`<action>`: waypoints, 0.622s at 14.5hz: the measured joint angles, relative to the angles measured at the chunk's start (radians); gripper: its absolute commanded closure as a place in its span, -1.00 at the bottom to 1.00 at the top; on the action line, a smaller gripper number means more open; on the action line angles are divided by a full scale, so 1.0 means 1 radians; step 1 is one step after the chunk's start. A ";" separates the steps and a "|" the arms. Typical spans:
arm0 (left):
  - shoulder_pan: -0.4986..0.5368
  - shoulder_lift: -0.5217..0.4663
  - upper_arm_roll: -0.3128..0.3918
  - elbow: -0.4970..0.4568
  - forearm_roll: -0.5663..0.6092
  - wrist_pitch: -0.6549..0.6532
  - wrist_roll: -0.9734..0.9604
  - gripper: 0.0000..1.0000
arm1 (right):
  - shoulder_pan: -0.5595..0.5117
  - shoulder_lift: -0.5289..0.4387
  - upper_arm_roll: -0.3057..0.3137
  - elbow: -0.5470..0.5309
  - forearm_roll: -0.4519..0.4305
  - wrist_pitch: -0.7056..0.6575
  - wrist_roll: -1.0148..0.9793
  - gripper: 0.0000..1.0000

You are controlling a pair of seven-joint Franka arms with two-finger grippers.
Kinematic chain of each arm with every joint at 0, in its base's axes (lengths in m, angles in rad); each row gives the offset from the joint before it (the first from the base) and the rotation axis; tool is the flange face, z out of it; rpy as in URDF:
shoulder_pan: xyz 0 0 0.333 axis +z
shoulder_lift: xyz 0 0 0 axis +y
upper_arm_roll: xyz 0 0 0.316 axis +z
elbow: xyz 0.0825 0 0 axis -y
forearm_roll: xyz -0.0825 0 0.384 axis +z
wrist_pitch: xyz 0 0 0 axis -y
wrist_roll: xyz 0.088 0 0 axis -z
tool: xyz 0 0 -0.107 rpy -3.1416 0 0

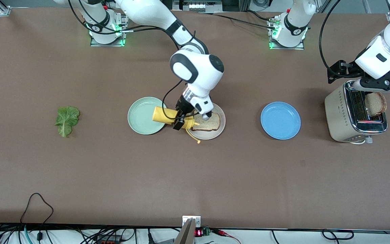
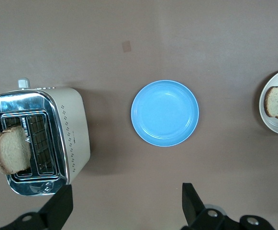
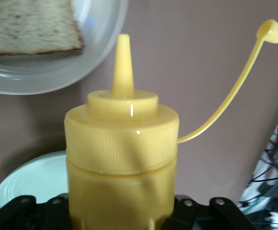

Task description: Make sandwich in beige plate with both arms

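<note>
A bread slice [image 1: 208, 122] lies on the beige plate [image 1: 215, 135], which sits between the mint-green plate [image 1: 141, 117] and the blue plate [image 1: 280, 120], with the lettuce leaf [image 1: 67, 120] toward the right arm's end of the table and the toaster [image 1: 353, 117], holding another slice [image 1: 376, 103], toward the left arm's end.

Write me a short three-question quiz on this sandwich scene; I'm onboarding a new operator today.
1. True or false: the lettuce leaf already lies on the bread slice in the beige plate.
2. What does the right gripper hold?
A. a knife
B. the yellow squeeze bottle
C. the blue plate
3. Fill in: a second bread slice sticks up from the ______, under the left gripper.

Key: 1 false; 2 B; 3 toaster.
</note>
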 measured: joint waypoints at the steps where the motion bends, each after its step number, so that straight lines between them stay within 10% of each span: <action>1: 0.000 0.000 0.000 0.000 0.000 0.000 0.000 -1.00 | -0.029 -0.014 -0.001 0.011 0.041 0.000 -0.005 0.21; 9: 0.000 0.000 0.000 0.000 0.000 0.000 0.000 -1.00 | -0.302 -0.207 -0.001 0.025 0.425 -0.015 -0.280 0.21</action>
